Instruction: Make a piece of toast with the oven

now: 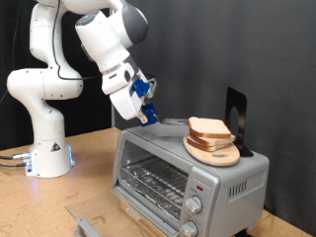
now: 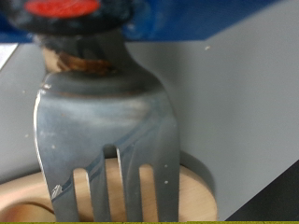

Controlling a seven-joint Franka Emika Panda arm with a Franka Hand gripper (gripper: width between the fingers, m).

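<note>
The silver oven [image 1: 232,178] stands at the exterior view's lower right, its wire rack [image 1: 158,183] showing at the front and its knobs [image 1: 195,205] to the right of the rack. On its top sits a round wooden plate [image 1: 212,154] with three stacked bread slices; the piece of toast [image 1: 208,127] is one of them, and I cannot tell which. My gripper [image 1: 145,102] hangs over the oven's top left corner, shut on a metal fork [image 2: 107,121]. The fork's tines point right, toward the wooden plate [image 2: 196,198], close to its rim.
A black upright stand [image 1: 235,117] rises behind the plate on the oven top. The robot's white base [image 1: 47,148] stands on the wooden table at the left. A grey flat part [image 1: 89,221] lies in front of the oven at the bottom edge.
</note>
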